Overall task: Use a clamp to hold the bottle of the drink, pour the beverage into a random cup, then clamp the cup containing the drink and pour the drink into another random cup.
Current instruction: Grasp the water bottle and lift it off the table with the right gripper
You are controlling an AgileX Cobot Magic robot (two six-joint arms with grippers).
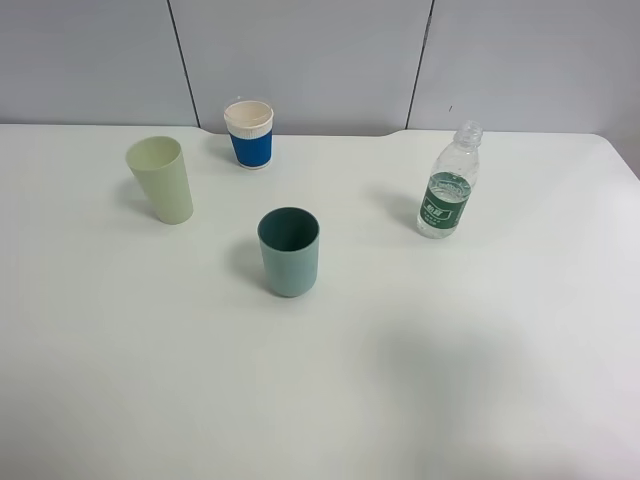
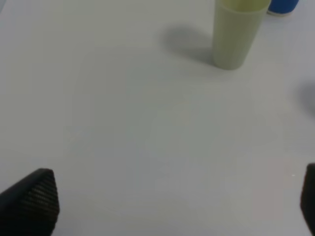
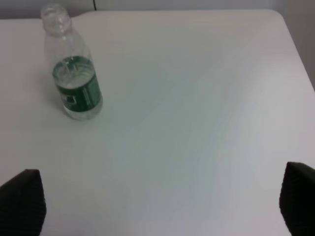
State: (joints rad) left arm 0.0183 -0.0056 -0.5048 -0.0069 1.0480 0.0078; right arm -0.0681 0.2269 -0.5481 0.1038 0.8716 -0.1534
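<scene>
The bottle (image 1: pixel 447 185) stands upright on the right half of the white worktop (image 1: pixel 480 350), its long axis vertical, well apart from every cup. It is small and clear, with a dark green label, a ridged neck and no cap that I can see; the liquid level is hard to make out. It lies ahead of my right gripper (image 3: pixel 160 204), off to one side of the gap between the jaws and not yet between them. Those jaws stand wide apart and hold nothing. My right arm looks the nearer one. My left gripper (image 2: pixel 170 204) is also spread and empty, facing the pale yellow-green tumbler (image 2: pixel 236 34). The teal tumbler (image 1: pixel 289 252) sits mid-worktop, with the blue paper cup (image 1: pixel 249 134) behind it.
</scene>
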